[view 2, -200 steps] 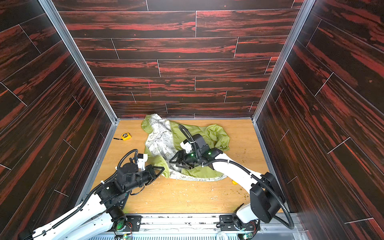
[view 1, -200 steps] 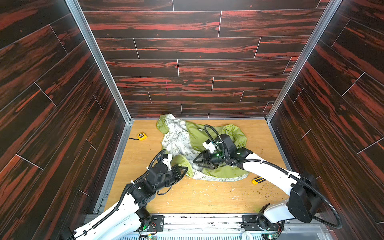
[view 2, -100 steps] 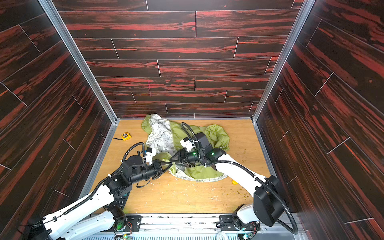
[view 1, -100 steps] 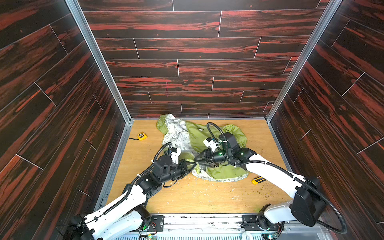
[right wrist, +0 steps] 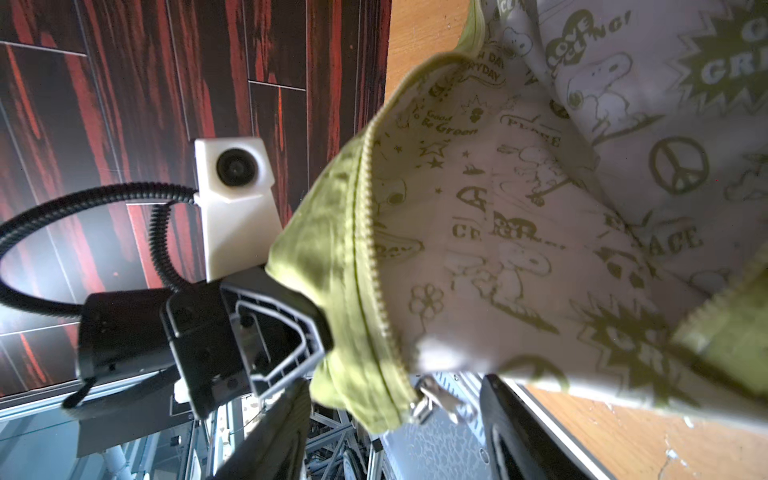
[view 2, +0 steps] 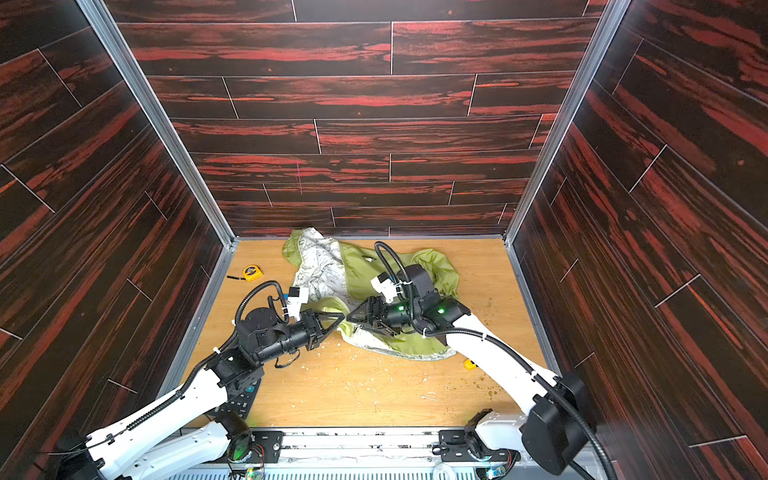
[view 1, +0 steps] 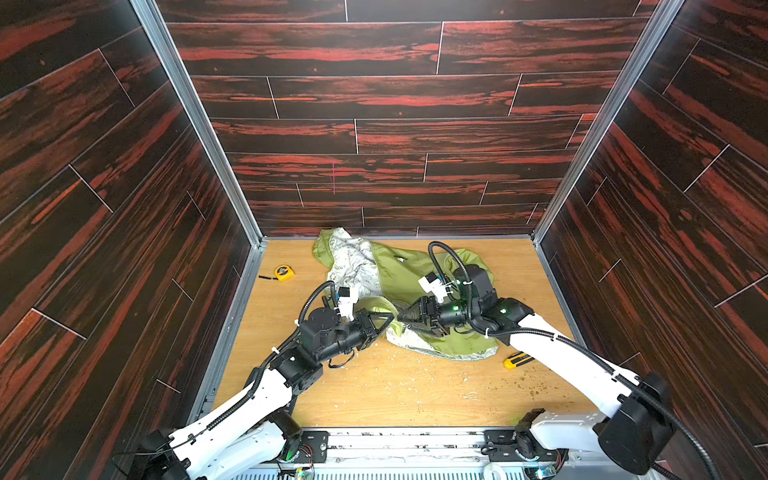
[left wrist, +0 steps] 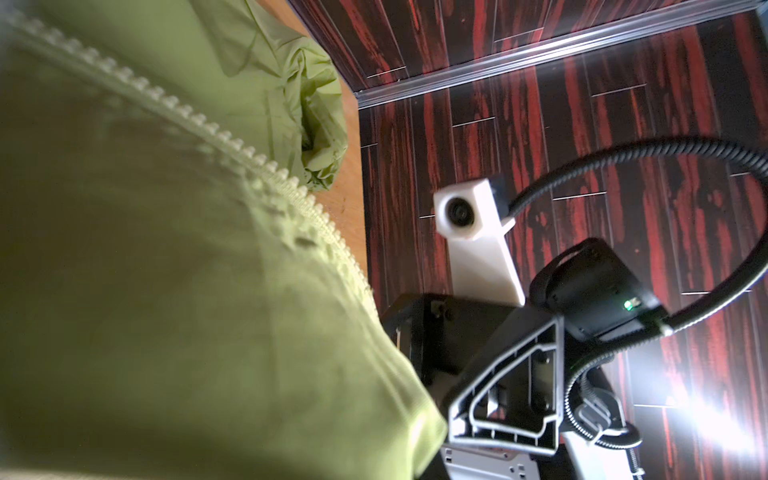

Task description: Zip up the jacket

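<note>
Zipper pull (right wrist: 430,401) on jacket (right wrist: 519,216) in right wrist view, hidden from above

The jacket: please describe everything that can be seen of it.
The jacket is thin lime-green cloth with a white lining printed with green cartoons and words. It lies crumpled and open on the wooden table, near the back wall. Its zipper is undone, and a metal slider sits at the end of one toothed edge. The left gripper is shut on that raised edge. The open right gripper has the slider between its jaws, not pinched.
</note>
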Tool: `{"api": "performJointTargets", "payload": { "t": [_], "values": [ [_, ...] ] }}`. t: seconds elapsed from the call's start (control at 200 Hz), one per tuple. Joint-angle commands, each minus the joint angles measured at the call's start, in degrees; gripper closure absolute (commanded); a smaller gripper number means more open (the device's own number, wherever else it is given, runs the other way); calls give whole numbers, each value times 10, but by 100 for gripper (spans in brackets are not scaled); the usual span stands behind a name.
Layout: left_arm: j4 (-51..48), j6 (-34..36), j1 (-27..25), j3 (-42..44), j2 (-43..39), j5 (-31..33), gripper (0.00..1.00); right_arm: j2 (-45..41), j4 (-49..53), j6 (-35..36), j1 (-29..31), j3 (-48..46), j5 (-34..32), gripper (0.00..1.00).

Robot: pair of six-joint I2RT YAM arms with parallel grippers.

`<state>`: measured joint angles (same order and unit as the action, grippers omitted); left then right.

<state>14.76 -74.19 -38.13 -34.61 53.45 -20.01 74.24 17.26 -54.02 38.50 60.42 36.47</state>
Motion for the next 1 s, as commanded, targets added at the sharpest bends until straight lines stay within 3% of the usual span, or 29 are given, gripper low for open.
{"api": "performJointTargets", "payload": {
  "t": [0.0, 0.591, 0.992],
  "values": [
    [53, -15, 4, -6, 5, -7, 100, -19, 15, -12, 0, -13, -8, 31],
    [83, -46, 4, 4, 10, -15, 100, 21, -116, -64, 0, -32, 31, 30],
    [97, -67, 5, 25, 10, -6, 100, -26, -128, -51, 0, -23, 23, 35]
  ]
}}
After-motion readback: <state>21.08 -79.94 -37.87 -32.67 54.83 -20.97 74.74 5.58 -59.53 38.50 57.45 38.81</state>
